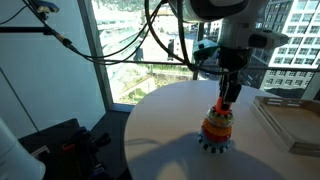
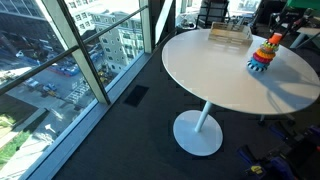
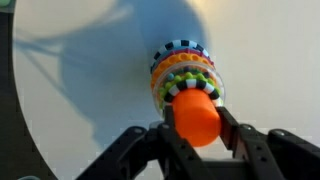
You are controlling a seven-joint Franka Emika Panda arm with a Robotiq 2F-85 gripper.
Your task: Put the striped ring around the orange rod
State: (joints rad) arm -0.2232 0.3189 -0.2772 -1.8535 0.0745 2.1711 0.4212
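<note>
Exterior view first: my gripper (image 1: 225, 102) hangs straight over the ring stack (image 1: 216, 130), which stands on the round white table (image 1: 165, 130). There is bare tabletop to the left and on the near side. On the right a flat tray (image 1: 290, 118) lies near the stack but apart from it. The table's far edge curves in front of the window (image 1: 130, 60).

Next exterior view: the stack (image 2: 264, 58) sits towards the table's (image 2: 210, 70) right side, in from the rim. A wooden box (image 2: 230, 35) rests at the far edge, well apart from it. My gripper (image 2: 279, 36) is a dark shape above it, too small to read.

Wrist view: the orange rod (image 3: 195, 112) fills the gap in my gripper (image 3: 196, 128), with one finger (image 3: 236, 132) close on each side. Whether I am pressing it or only flanking it, I cannot tell. The striped ring (image 3: 188, 88) is around the rod just below its tip, on top of the other coloured rings. White table (image 3: 80, 100) lies open to the left.
</note>
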